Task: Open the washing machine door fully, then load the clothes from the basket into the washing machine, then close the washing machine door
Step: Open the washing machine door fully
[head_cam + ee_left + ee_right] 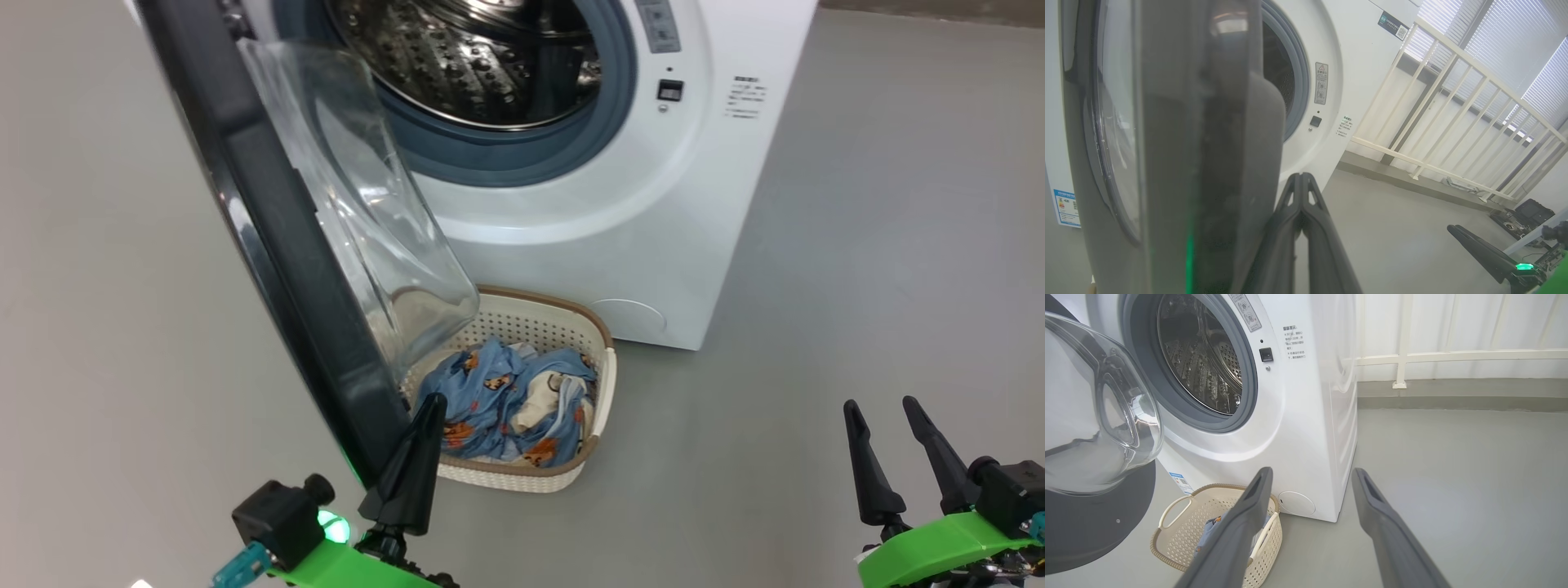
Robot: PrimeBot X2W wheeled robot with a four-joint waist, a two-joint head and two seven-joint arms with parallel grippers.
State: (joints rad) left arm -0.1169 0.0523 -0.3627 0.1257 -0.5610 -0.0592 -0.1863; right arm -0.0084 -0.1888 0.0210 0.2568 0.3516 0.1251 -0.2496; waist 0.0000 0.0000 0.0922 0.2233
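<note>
The washing machine door (269, 212) stands open, swung out to the left of the washing machine (620, 237), its clear glass bowl facing the steel drum (482, 57). The drum looks bare inside as far as it is visible. The basket (606, 392) sits on the grey floor (857, 245) just in front of the machine, partly under the door's glass bowl, and the blue printed clothes (506, 400) lie bundled inside it.

The left end effector (430, 404) has its 2 fingers pressed together with nothing between them. It points up right beside the lower edge of the door's black rim, but I cannot tell whether it touches the rim. The right end effector (879, 404) is low on the right, well apart from the machine and the basket, its 2 fingers spread wide and holding nothing.
</note>
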